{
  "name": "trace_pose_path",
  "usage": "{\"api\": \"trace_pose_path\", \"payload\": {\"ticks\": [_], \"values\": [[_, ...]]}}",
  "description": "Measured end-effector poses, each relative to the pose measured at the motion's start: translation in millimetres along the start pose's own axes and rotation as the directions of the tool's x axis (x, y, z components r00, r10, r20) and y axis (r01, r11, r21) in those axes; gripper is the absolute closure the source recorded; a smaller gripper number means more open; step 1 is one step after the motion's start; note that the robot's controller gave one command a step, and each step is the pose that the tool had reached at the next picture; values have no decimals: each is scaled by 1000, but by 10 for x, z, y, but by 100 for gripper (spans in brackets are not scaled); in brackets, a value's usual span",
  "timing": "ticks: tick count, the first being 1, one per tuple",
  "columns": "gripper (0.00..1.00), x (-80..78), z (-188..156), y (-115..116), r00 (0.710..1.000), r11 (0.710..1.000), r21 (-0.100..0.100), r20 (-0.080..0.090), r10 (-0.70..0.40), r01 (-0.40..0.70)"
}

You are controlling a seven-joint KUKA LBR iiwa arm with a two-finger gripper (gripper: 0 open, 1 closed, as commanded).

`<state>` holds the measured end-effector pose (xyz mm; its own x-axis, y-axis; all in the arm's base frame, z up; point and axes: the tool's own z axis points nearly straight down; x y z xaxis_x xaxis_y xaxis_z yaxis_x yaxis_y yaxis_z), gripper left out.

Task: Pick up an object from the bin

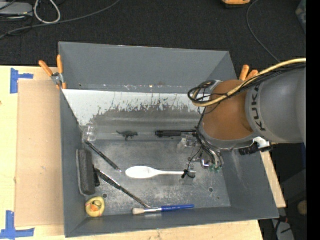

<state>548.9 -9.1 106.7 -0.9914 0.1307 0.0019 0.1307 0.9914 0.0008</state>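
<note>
grey metal bin [145, 69]: sloped walls, flat floor flecked with dark marks. arm [280, 104]: enters from the right, with an orange cover [225, 116] and looped cables at its wrist, and reaches down over the right half of the floor. end effector [191, 173]: low over the floor, at the right-hand tip of the spoon's handle; whether it touches the handle cannot be told, nor how far open it is, nor whether it has hold of anything. white plastic spoon [150, 173]: lies flat near the middle of the floor, bowl to the left, handle running right toward the end effector. black pen [172, 133]: lies along the foot of the back wall, above the spoon and apart from it. small black figure [127, 134]: left of the pen, by the same wall. black block [86, 171]: long, lies by the left wall. two thin black rods: one [102, 155] slanting from the upper left, the other [122, 189] slanting down toward the front wall. yellow round thing [95, 206]: front left corner. brush with a blue handle [162, 210]: lies along the front wall, below the spoon and well apart from it.
</note>
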Motion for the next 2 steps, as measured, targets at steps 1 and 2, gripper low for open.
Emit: {"api": "trace_pose_path", "payload": {"ticks": [1,2], "values": [[0,70,91,414,994,994,-4,-10,-110,110],[0,-68,386,496,998,998,0,3,-65,65]]}}
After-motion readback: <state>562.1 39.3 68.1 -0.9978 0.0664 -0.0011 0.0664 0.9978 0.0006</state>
